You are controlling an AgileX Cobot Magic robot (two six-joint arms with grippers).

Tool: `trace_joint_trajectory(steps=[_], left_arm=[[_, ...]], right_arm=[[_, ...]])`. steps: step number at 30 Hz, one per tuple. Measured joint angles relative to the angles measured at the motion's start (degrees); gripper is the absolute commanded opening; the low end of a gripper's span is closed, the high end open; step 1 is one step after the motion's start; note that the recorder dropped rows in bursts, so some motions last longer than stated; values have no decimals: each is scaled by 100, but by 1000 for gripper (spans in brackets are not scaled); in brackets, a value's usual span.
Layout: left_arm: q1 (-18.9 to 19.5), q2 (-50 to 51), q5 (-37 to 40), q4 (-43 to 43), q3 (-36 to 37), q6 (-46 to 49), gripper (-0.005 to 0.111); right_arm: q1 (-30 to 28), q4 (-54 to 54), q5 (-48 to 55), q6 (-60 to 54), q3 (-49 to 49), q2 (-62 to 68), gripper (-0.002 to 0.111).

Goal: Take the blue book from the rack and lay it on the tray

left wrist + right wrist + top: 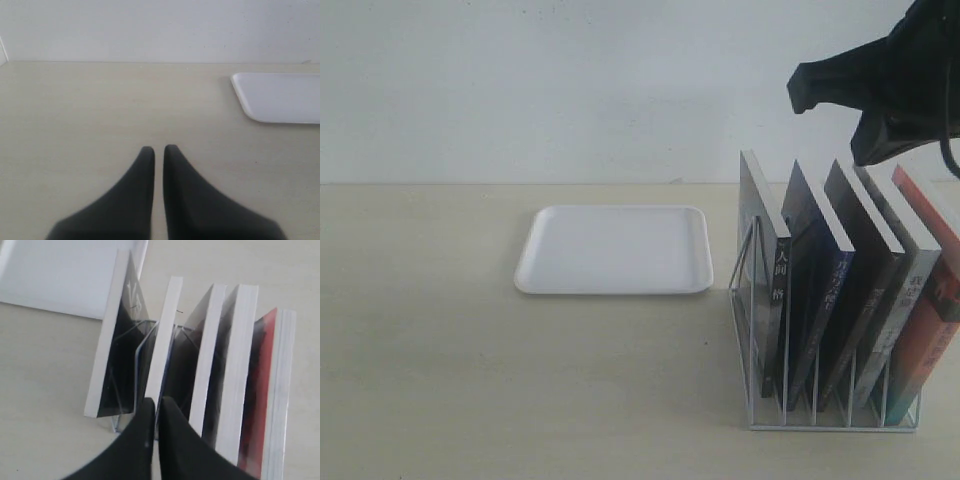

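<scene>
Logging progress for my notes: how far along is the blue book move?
Done: nothing; the flat white tray lies bare. In hand: the right tool, shut, hangs over the white wire rack. Left: gripping the thin blue book, lifting it out, laying it on the tray.

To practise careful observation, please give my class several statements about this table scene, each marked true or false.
1. The tray holds nothing. True.
2. The blue book lies on the tray. False: it stands in the rack.
3. Five books stand in the rack. True.
4. The left gripper grips a book. False: it is shut on nothing, over the table.
5. The right gripper is wide open. False: its jaws are shut.
</scene>
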Motion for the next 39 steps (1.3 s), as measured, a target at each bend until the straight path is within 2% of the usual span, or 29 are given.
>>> trace_joint_trajectory(steps=[3, 5, 26, 28, 30, 34, 39], left_arm=[[0, 0, 0, 0, 0, 0, 6], [0, 0, 0, 0, 0, 0, 6], [0, 0, 0, 0, 0, 0, 6], [0, 0, 0, 0, 0, 0, 6], [0, 0, 0, 0, 0, 0, 6], [0, 0, 0, 0, 0, 0, 6], [0, 0, 0, 0, 0, 0, 6]], right_arm=[[0, -81, 0, 58, 0, 12, 39], [24, -90, 0, 73, 0, 69, 47], [39, -69, 49, 257, 0, 1304, 44], [39, -69, 87, 315, 0, 1373, 41], [39, -69, 164, 354, 0, 1453, 32], [39, -65, 240, 381, 0, 1547, -1], [39, -32, 254, 393, 0, 1547, 0]])
